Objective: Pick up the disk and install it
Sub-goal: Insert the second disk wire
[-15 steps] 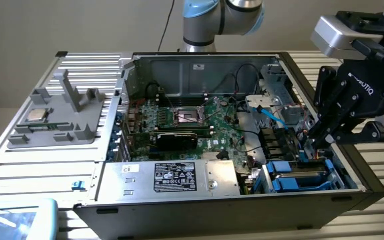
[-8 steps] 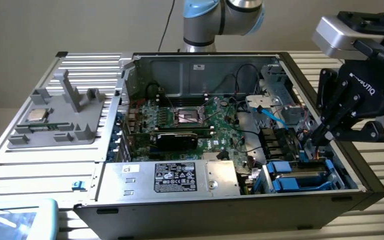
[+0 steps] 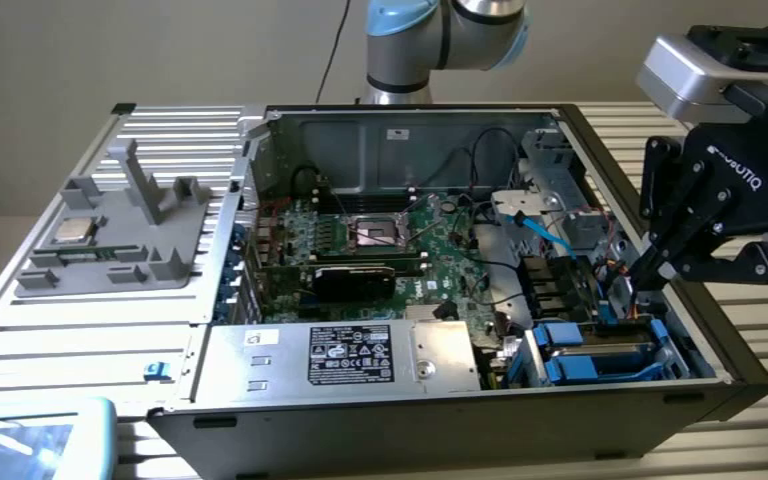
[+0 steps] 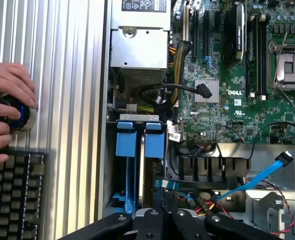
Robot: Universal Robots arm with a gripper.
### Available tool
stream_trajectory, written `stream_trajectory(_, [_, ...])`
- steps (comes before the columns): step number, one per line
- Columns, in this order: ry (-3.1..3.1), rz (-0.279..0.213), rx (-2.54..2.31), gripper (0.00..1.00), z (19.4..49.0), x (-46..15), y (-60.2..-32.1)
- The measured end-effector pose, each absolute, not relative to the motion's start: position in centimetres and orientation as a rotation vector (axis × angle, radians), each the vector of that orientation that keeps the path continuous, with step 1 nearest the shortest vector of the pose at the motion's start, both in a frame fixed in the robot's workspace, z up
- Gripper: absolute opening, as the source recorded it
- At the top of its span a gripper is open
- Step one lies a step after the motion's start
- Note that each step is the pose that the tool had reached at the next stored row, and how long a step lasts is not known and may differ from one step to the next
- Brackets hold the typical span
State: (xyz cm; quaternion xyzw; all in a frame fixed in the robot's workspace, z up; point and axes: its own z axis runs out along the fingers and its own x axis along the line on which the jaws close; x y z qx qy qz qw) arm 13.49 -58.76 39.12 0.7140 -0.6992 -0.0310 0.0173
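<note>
The disk (image 4: 137, 150) sits in the drive bay of the open computer case (image 3: 424, 405). Its bright blue bracket frames a narrow silver edge. In the exterior view the disk (image 3: 598, 355) lies low in the case's near corner at the exterior view's right. My gripper (image 3: 648, 272) hangs just above the far end of that bay. Its black fingers are shut, and nothing shows between them. In the wrist view the gripper (image 4: 165, 202) has its tips pressed together just past the end of the blue bracket.
A big silver box with a black label (image 3: 357, 355) lies beside the drive bay. The green motherboard (image 3: 384, 250) fills the middle of the case, and a blue cable (image 4: 267, 175) crosses near my fingers. A grey fixture (image 3: 117, 235) holds a small square chip. A person's hand (image 4: 7, 100) rests on a knob by a keyboard.
</note>
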Motion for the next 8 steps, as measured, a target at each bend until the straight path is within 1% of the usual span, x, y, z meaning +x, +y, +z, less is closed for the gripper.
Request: stream_trajectory(8, [-2.125,-0.115,2.280,0.11,39.10,13.53,-58.67])
